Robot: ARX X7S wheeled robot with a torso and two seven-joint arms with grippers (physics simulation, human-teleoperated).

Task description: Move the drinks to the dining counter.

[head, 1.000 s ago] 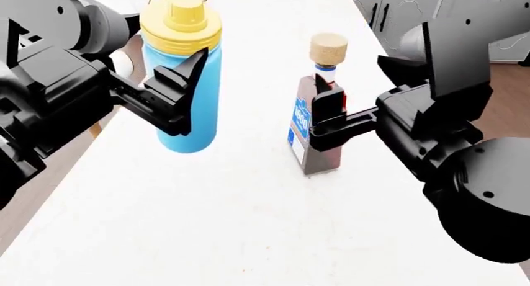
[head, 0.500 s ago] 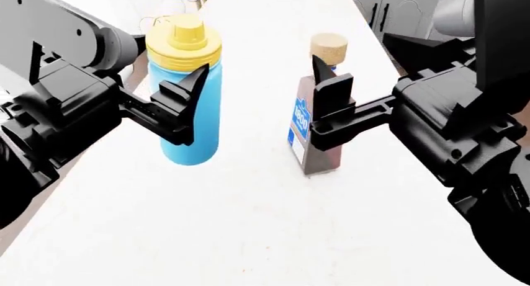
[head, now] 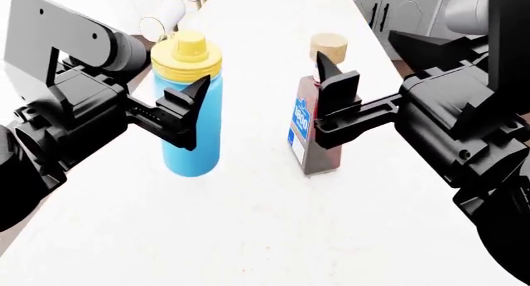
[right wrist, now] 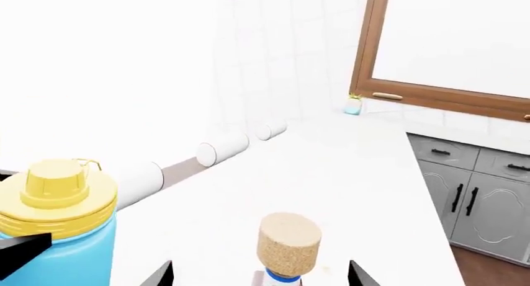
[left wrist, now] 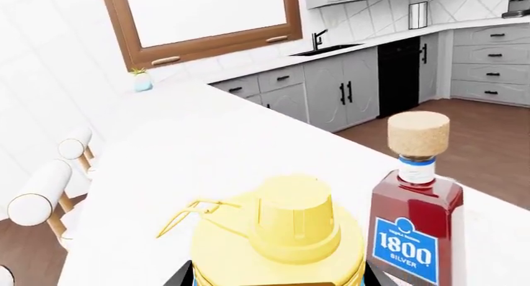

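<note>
Lower now, the flask (head: 192, 112) nears the counter (head: 248, 224), clamped in the left gripper (head: 186, 112); right gripper (head: 331, 103) brackets the standing bottle (head: 314, 134), grip uncertain.

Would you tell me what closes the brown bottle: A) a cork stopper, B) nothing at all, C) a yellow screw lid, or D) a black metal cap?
A: the brown bottle is topped by a tan cork stopper; the yellow lid sits on the blue flask.
</note>
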